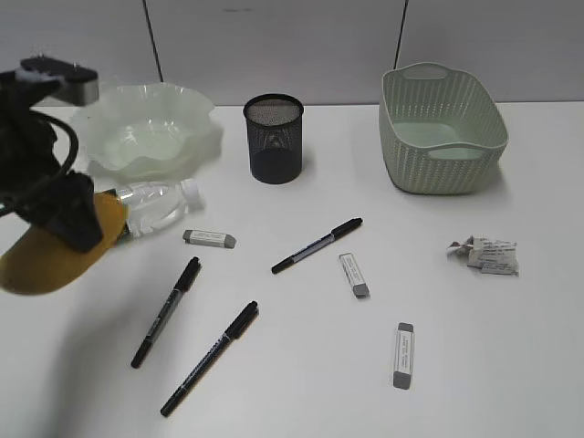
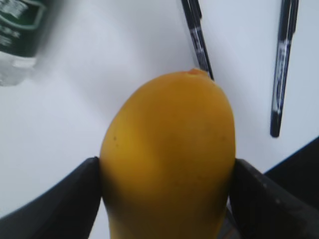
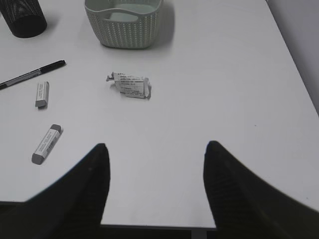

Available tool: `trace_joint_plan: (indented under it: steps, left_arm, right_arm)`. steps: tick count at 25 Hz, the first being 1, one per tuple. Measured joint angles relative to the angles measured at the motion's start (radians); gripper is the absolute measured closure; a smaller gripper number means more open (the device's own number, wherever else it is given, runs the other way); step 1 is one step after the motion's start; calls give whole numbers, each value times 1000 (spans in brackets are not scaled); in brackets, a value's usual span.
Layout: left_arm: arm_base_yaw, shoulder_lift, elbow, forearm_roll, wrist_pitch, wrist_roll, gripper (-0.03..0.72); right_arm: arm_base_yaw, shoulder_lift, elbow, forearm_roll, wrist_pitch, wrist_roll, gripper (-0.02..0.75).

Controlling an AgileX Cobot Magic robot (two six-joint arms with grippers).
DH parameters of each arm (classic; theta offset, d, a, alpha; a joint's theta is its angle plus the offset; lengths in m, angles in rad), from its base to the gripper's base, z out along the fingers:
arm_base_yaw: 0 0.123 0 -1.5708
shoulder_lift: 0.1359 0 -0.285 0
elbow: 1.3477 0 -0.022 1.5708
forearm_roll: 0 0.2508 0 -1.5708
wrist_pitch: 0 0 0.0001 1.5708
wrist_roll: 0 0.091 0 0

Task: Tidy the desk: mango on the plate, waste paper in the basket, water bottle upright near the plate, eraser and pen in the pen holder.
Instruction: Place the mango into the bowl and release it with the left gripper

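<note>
Left wrist view: smooth yellow-orange mango (image 2: pixel 169 159).

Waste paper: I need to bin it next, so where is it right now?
In the exterior view the waste paper lies on the desk at the right, in front of the basket, clear of the erasers.

- The large plain white flat counter (image 1: pixel 511 347) carries everything below.
- Just beside the left hand (image 1: pixel 68 214), a clear plastic bottle (image 1: pixel 160 205) lies on its side; behind it sits a pale green ruffled glass dish (image 1: pixel 151 132).
- Three black pens (image 1: pixel 166 310) (image 1: pixel 210 358) (image 1: pixel 317 245) and three grey-and-white erasers (image 1: pixel 209 239) (image 1: pixel 354 275) (image 1: pixel 403 354) lie scattered right of that hand.
- A black wire-mesh cup (image 1: pixel 274 139) and a sage-green woven-look basket (image 1: pixel 443 128) stand farther back.
- A crumpled printed paper scrap (image 3: pixel 129 85) lies ahead of the right hand (image 3: pixel 157 164).
</note>
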State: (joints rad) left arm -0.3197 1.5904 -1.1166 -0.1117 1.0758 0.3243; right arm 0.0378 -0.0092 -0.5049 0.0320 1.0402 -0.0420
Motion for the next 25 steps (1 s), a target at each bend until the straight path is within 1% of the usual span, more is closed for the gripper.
trace_joint_plan:
  steps: [2,6,10,14,20,25]
  left_arm:
    - [5,-15,-31,-1,-48,-51,107]
    - [27,12,-153,-1,-124,-158,107]
    - [61,91,-299,8,-178,-194,107]
    - [103,208,-418,21,-305,-225,107]
    - [109,351,-506,19,-516,-233,108]
    - [123,444,-543,3,-660,-234,108]
  right_arm:
    - [0,0,0,0,0,0,260]
    - [0,0,0,0,0,0,260]
    - [0,0,0,0,0,0,260]
    - [0,0,0,0,0,0,260]
    - [0,0,0,0,0,0,260]
    - [0,0,0,0,0,0,260]
